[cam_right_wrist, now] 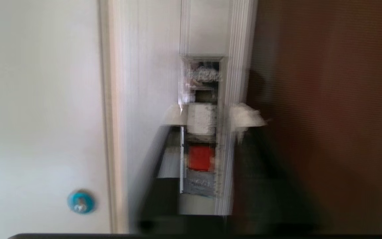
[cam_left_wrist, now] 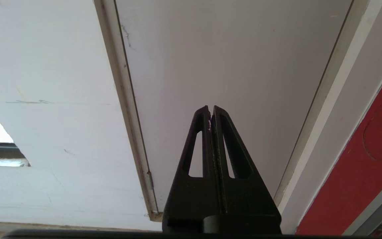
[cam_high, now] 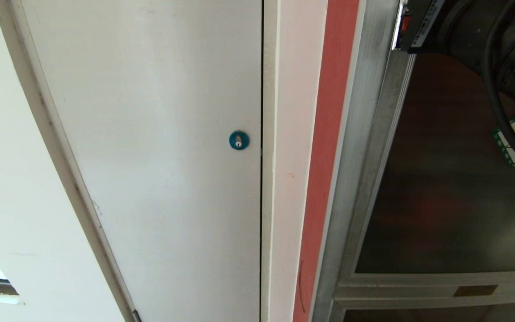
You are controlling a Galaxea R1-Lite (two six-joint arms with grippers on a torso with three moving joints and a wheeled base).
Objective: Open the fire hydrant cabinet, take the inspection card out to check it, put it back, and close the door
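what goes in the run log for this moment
stage: opening door | door: shut | right gripper: at red latch | left gripper: shut, idle

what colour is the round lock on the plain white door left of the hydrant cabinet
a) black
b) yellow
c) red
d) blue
d, the round lock on the white door is blue with a small silver keyhole in its middle; it sits near the door's right edge, just left of the cabinet's red strip.
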